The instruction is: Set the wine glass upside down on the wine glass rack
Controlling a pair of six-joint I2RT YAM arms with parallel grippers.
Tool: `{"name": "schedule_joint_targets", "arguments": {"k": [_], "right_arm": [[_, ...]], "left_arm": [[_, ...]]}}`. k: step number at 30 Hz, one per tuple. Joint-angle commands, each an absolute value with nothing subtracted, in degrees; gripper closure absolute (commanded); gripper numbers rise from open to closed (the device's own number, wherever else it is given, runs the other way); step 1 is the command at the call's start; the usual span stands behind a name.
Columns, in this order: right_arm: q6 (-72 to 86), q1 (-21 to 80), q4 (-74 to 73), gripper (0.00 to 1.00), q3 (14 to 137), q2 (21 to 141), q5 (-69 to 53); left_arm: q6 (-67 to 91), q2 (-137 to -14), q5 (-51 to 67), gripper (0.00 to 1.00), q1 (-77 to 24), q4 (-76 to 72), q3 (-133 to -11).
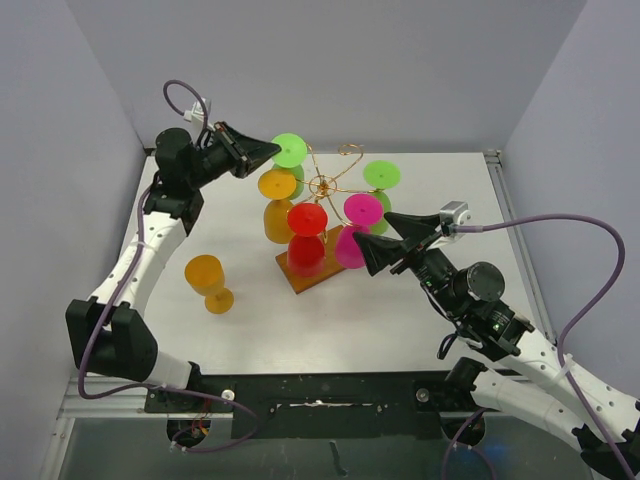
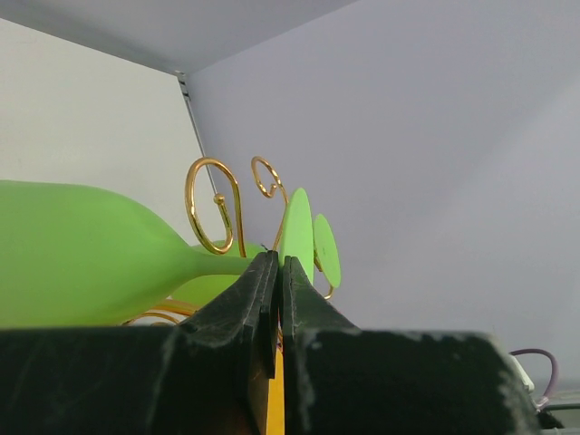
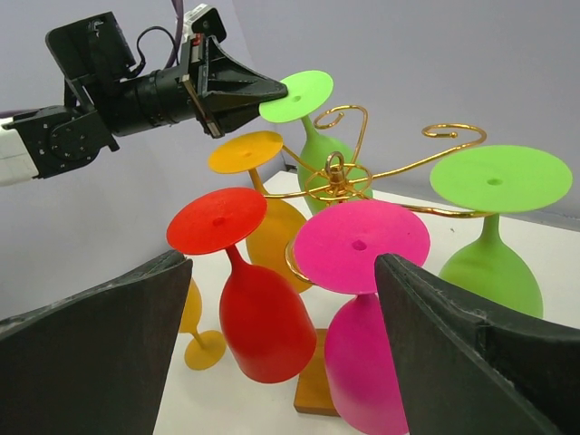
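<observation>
- The flat white table [image 1: 300,330] carries everything, with grey walls around it.
- The thin gold wire wine glass rack [image 1: 322,186] stands mid-table on its flat rectangular brown wooden base [image 1: 300,278], its curled arms spreading from a central stem.
- The black left gripper [image 1: 272,150] reaches in from the far left. Its fingers are pressed almost together, pinching the rim of the round foot of the opaque lime-green wine glass [image 1: 290,150].
- The black right gripper [image 1: 372,232] sits just beside the rack's near right side, its fingers spread wide with nothing between them.
- The lime-green wine glass is upside down at the rack's far left side, foot up and bowl down, its stem close to a gold curl. I cannot tell whether the wire bears it.
- Four more opaque glasses hang upside down on the rack: a magenta glass [image 1: 362,210] nearest the right gripper, a red glass [image 1: 307,220] at the front, an orange hung glass [image 1: 277,185] on the left, and a second green glass [image 1: 381,175] on the far right.
- A smaller orange standing glass [image 1: 205,272] rests upright on its foot on the table, well left of the rack.
</observation>
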State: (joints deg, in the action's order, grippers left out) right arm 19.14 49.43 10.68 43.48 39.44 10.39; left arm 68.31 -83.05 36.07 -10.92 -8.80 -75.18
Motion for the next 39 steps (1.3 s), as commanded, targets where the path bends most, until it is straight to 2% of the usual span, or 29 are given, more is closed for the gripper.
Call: {"name": "schedule_joint_targets", "arguments": {"k": [1, 17, 39], "right_arm": [[20.39, 49.13, 13.89, 0.16, 43.07, 38.76, 11.60], [20.65, 49.13, 14.37, 0.15, 42.37, 38.28, 11.85], [21.44, 49.06, 15.47, 0.15, 41.66, 37.61, 11.70]], "left_arm": [[67.47, -84.22, 37.93, 1.00, -11.54, -12.65, -78.75], [69.08, -88.86, 39.12, 1.00, -12.96, -15.21, -83.14], [63.06, -91.40, 31.26, 1.00, -12.54, -9.98, -88.17]]}}
